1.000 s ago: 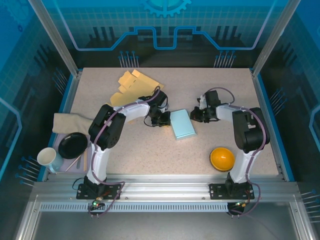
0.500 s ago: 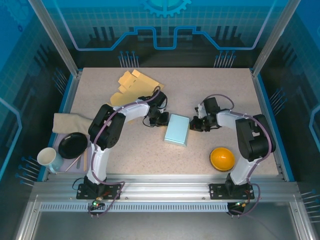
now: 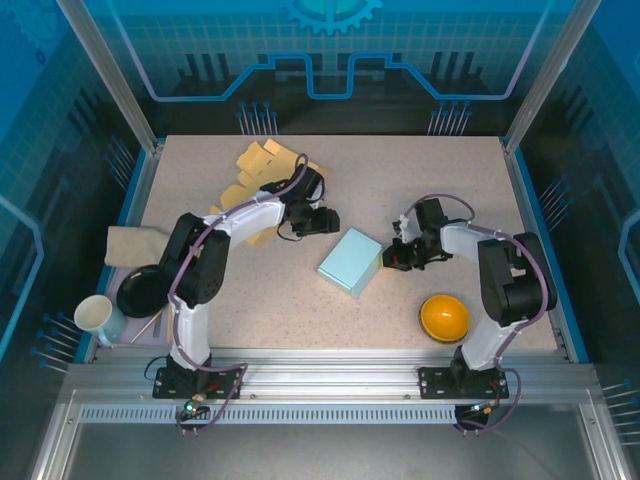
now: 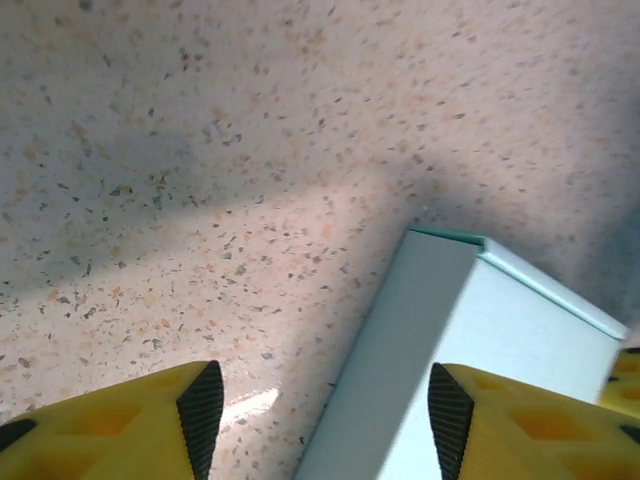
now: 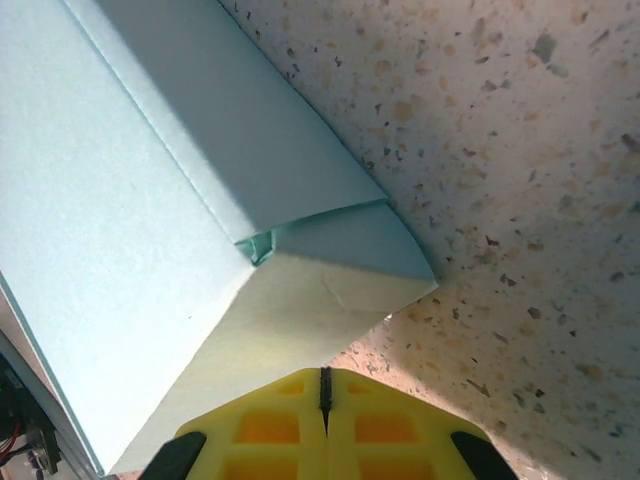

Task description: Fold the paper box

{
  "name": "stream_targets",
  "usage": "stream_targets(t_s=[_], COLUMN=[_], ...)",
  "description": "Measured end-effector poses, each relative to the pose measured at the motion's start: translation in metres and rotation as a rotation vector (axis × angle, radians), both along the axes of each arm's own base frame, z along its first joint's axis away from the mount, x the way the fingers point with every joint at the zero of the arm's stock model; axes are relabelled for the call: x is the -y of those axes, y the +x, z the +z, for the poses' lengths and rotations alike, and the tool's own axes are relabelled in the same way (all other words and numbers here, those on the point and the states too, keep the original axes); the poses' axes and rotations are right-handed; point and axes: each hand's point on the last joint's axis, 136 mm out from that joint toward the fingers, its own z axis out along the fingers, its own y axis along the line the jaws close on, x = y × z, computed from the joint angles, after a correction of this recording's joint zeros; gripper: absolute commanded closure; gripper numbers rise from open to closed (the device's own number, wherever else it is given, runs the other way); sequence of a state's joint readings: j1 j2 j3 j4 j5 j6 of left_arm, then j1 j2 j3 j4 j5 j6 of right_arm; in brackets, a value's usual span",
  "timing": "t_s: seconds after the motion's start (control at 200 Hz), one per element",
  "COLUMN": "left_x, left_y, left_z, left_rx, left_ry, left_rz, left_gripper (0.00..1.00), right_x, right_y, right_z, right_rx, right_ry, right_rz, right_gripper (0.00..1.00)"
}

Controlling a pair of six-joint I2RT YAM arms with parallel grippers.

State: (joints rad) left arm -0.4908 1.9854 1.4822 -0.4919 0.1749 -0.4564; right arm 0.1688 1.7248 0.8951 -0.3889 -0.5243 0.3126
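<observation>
1 high overhead view; 2 close downward wrist views, paper box (image 3: pixel 351 262) in all 3

Reaches forward and inward with the left arm (image 3: pixel 243 216), elbow bent; holds the left gripper (image 3: pixel 323 222) with its yellow fingers (image 4: pixel 110 430) spread apart. Folds the right arm (image 3: pixel 468 240) inward; holds the right gripper (image 3: pixel 396 258) pinched shut, fingertips (image 5: pixel 285 405) meeting.
</observation>
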Motion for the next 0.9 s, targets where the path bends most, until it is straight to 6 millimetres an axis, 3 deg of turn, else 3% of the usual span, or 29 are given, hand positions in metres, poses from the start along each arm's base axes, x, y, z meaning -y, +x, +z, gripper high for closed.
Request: stream_targets(t_s=[0.225, 0.44, 0.59, 0.9], left_x=[0.024, 0.057, 0.057, 0.067], left_y=[-0.002, -0.002, -0.007, -0.015], left_z=[0.009, -0.012, -0.025, -0.025], left_rx=[0.016, 0.007, -0.022, -0.015], left_ry=[-0.075, -0.073, -0.05, -0.056], left_rz=[-0.086, -0.195, -0.213, -0.261], left_gripper=[0.4, 0.45, 0.5, 0.57], right_x=[0.001, 0.004, 0.004, 0.011], right_y=[0.0, -0.001, 0.003, 0.015], right_z=[-0.001, -0.003, -0.001, -0.006], right_rx=[0.003, -0.012, -0.001, -0.002], right_ry=[0.01, 0.023, 0.036, 0.097], right_rz=[-0.008, -0.032, -0.041, -0.088], right_gripper=[0.95, 0.95, 0.95, 0.95])
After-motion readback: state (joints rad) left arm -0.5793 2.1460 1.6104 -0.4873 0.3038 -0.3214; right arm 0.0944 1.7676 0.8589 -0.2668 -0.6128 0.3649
